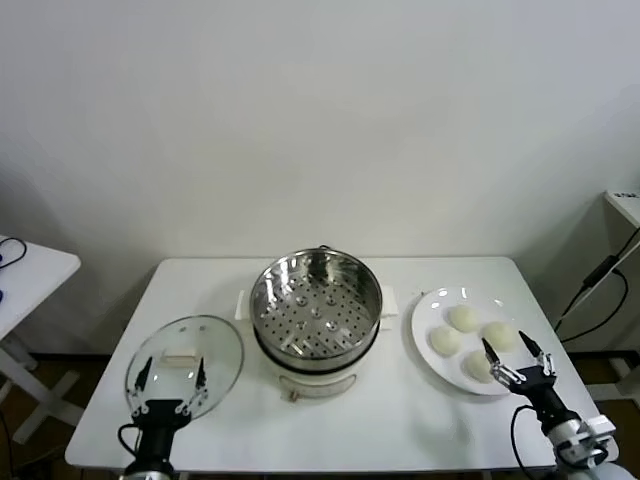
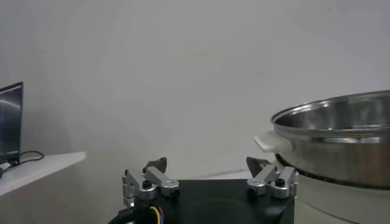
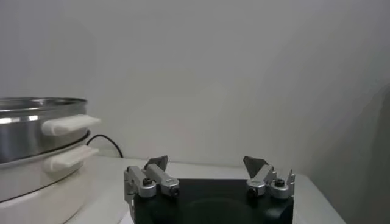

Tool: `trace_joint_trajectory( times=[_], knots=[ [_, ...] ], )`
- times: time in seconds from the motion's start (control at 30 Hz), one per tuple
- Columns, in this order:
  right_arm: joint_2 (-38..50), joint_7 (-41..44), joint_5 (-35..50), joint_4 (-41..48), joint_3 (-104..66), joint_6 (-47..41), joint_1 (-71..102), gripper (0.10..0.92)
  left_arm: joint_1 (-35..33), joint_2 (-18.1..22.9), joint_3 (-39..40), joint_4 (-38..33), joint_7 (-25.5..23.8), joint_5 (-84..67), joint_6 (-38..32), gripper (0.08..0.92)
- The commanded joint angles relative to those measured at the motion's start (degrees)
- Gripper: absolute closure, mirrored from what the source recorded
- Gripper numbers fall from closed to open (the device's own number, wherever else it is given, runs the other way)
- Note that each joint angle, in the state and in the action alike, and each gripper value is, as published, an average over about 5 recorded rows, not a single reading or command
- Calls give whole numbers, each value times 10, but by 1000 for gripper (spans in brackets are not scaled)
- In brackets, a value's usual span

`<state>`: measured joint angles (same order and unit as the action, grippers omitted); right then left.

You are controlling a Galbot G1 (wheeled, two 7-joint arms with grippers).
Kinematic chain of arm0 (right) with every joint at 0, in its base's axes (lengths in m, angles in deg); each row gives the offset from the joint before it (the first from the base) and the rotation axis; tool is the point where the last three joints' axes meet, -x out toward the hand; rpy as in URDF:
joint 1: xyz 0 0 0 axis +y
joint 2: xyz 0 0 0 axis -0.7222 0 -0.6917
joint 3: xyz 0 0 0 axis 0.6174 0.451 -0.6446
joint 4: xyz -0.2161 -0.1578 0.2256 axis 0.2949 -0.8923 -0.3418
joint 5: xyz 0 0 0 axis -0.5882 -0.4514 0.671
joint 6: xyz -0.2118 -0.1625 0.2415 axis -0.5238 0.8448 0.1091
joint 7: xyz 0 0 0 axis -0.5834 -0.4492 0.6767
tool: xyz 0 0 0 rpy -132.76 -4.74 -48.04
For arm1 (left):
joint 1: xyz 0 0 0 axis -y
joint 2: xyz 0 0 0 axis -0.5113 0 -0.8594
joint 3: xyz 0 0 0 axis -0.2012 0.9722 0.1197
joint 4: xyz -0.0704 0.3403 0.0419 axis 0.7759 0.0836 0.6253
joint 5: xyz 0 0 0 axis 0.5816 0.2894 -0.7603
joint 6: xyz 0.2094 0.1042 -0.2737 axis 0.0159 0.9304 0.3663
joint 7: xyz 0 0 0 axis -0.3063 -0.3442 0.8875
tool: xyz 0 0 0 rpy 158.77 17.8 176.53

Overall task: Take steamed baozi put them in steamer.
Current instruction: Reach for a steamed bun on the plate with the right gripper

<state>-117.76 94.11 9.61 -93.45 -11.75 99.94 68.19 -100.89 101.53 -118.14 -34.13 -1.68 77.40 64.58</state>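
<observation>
My right gripper (image 1: 514, 359), fingers spread, hovers lower right over the plate (image 1: 432, 306) beside the nearest steamed baozi (image 1: 479, 366). I should descend straddling it, squeezing gently. The steamer (image 1: 315, 304) waits centre; my left gripper (image 1: 171, 373), open, idles lower left.

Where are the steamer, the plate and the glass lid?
steamer (image 1: 372, 297), head view, steel rim on its right side
plate (image 1: 432, 305), head view, bare white rim at its far left
glass lid (image 1: 222, 345), head view, clear glass near its right edge
</observation>
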Motion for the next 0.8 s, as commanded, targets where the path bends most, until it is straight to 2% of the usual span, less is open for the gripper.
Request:
trace_joint_trajectory(
  times=[0.03, 0.2, 0.4, 0.6, 0.8],
  knots=[
    [41, 36, -32, 1, -4, -11, -40, 203, -1, -2, 1, -1, -1, 5, -2, 177],
    [177, 125, -76, 43, 49, -51, -139, 203, 0, -6, 4, 0, 0, 17, -8, 177],
    [294, 257, -127, 160, 206, -68, -340, 203, -2, -12, 12, 0, 0, 22, -12, 177],
    [328, 399, -162, 236, 433, -83, -577, 203, 0, -13, 14, 3, 0, 20, -12, 177],
    [278, 487, -215, 333, 690, -54, -829, 203, 3, -16, 11, 4, 0, 18, -9, 177]
  ],
)
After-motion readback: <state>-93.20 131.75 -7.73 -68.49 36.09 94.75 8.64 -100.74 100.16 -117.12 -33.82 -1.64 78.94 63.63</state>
